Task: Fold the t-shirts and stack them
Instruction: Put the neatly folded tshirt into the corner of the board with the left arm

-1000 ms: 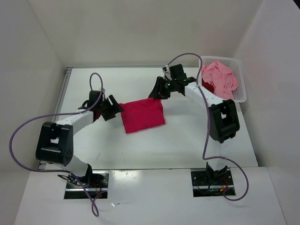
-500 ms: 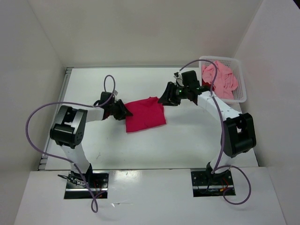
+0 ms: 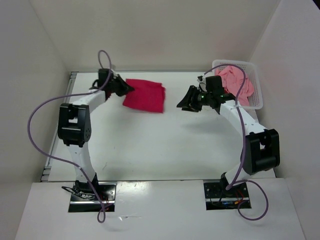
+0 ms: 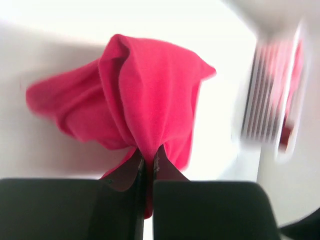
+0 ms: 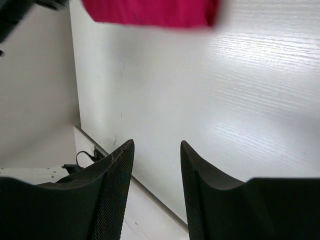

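A folded magenta-red t-shirt (image 3: 145,95) lies at the far left of the table. My left gripper (image 3: 127,89) is shut on its left edge; in the left wrist view the cloth (image 4: 145,95) bunches up from between the closed fingers (image 4: 148,161). My right gripper (image 3: 186,102) hovers open to the right of that shirt, apart from it, with nothing between its fingers (image 5: 156,146). The shirt's edge (image 5: 150,12) shows at the top of the right wrist view. A salmon pink t-shirt (image 3: 234,85) fills the white basket (image 3: 257,87), with a dark red one (image 3: 224,93) showing under it.
The white mesh basket stands at the far right corner against the wall. White walls close in the table on three sides. Purple cables (image 3: 40,135) loop from both arms. The table's left edge (image 3: 71,90) runs near the left arm.
The left gripper closed on the magenta-red shirt's left edge and dragged it from the table's middle to the far left. The right gripper drew back to the right.
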Motion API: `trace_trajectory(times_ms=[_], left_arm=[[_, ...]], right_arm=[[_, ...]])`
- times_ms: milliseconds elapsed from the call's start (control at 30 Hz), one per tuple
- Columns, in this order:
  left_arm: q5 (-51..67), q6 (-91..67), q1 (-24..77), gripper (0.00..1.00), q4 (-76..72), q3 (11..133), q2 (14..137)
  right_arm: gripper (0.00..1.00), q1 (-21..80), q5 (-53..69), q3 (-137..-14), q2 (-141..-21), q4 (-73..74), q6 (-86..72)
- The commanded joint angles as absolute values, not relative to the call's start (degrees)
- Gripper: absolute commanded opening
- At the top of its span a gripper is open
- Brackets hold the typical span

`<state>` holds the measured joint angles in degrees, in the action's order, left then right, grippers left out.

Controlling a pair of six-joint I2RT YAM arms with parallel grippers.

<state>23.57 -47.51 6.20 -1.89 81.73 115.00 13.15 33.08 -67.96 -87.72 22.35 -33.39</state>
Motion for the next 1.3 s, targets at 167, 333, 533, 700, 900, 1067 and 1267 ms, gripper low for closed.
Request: trace_trajectory(times_ms=[167, 333, 533, 700, 900, 1067, 1267], left_arm=[[21.10, -46.49, -17.02, 0.03, -1.76, 87.72, 115.75], [21.09, -50.97, -23.63, 0.92, -6.84, 78.59, 115.14], [20.39, -53.77, -24.35, 1.00, -10.71, 63.31, 107.68], [18.02, -53.79, -24.35, 1.00, -8.28, 50.82, 95.56], [19.15, -48.26, -19.79, 0.71, -1.34, 47.29, 79.38], [20.21, -49.28, 0.02, 0.38, 8.50, 45.19, 71.29], [26.71, -62.65, 20.19, 0.35, 4.05, 34.72, 68.64]], right_arm=[[0.48, 12.83, 31.99, -67.85, -86.22, 25.13, -30.94], [0.48, 12.83, 33.13, -67.85, -86.22, 26.46, -29.88], [0.49, 12.83, 33.66, -67.85, -86.22, 25.23, -29.88], [0.41, 12.83, 31.38, -65.13, -86.75, 24.00, -30.93], [0.21, 12.83, 29.36, -66.35, -87.28, 23.47, -32.34], [0.05, 12.83, 21.47, -71.53, -86.75, 24.95, -31.11], [0.03, 8.10, 6.33, -81.81, -87.88, 29.17, -31.46]])
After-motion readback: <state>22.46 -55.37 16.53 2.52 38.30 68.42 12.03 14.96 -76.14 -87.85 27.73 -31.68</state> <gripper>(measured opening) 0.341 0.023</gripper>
